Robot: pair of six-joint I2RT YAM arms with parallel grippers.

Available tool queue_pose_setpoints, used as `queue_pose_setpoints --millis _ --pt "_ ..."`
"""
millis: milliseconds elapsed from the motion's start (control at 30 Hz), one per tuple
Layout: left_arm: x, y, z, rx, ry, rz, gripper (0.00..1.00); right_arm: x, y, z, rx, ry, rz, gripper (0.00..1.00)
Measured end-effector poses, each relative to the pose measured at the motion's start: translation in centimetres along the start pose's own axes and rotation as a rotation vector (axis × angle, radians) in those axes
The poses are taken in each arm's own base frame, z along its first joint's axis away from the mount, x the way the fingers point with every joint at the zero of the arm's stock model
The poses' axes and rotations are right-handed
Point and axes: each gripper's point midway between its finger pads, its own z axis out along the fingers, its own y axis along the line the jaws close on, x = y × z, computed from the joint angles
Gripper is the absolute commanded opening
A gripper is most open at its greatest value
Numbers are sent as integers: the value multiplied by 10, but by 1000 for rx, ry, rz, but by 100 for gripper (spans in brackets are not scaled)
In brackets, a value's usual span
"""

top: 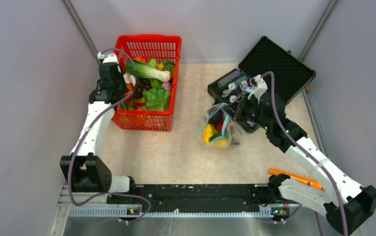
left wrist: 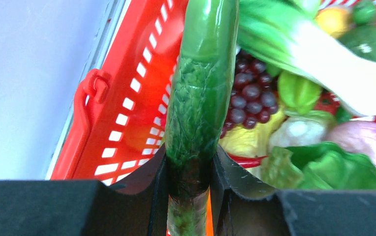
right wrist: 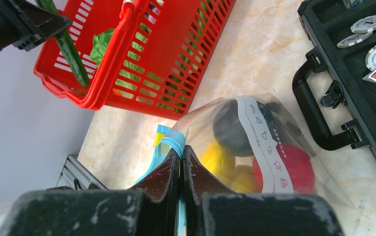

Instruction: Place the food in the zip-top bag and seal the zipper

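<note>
A long dark green cucumber [left wrist: 198, 98] stands between the fingers of my left gripper [left wrist: 190, 162], which is shut on its lower part over the left side of the red mesh basket [top: 146, 120]. The same cucumber [right wrist: 70, 49] shows in the right wrist view, hanging over the basket's corner. The clear zip-top bag [top: 217, 129] sits mid-table with yellow pieces [right wrist: 218, 160], a red round one [right wrist: 294, 167] and a dark one [right wrist: 233, 128] inside. My right gripper [right wrist: 181, 152] is shut on the bag's mouth edge, at the light-blue zipper [right wrist: 173, 140].
More food fills the basket: purple grapes [left wrist: 247, 93], leafy greens [left wrist: 324, 167] and a pale onion [left wrist: 368, 142]. An open black case [top: 274, 64] with silvery trinkets lies just behind the bag. An orange stick-like tool [top: 294, 178] lies near the right arm's base.
</note>
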Motion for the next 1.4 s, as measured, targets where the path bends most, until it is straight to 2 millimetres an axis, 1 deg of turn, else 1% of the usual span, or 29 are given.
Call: queue_pose_setpoints --millis 100,133,167,200,300,400,467,600,667,833,967,1067,1167,1300,1400 --pt "-12 -9 -18 73 -71 -36 4 1 0 1 -6 -3 7 0" --pt "-18 -13 -26 104 -101 -49 5 1 1 1 -7 -3 8 0" --pt "-29 -18 -39 145 -148 -69 5 1 1 1 -7 -3 9 0" --pt "-33 -19 -43 157 -164 -75 5 0 1 1 -8 -4 11 0" --pt "-57 -26 -66 223 -259 -106 4 -1 2 1 -13 -8 15 0" --pt "-70 -35 -82 290 -306 -124 3 -2 3 2 -18 -13 17 0" --pt "-73 -45 -89 355 -314 -134 4 -2 4 2 -19 -13 17 0" --pt "-78 -85 -113 616 -353 -139 4 -2 4 3 -20 -13 20 0" --pt "-74 -105 -129 756 -367 -138 4 -1 4 4 -20 -11 24 0" --pt "-59 -152 -178 1098 -398 -124 4 -1 4 5 -24 -11 36 0" --pt "-44 -183 -211 1284 -401 -85 2 -2 7 7 -38 -15 49 0" --pt "-35 -201 -232 1375 -416 -60 0 -3 10 8 -51 -21 60 0" --pt "-28 -214 -249 1447 -439 -85 0 1 8 9 -53 -16 73 0" --pt "-16 -228 -263 1529 -453 -138 0 4 7 10 -53 -14 93 0" --pt "-7 -244 -271 1589 -442 -162 0 4 7 11 -57 -18 116 0"
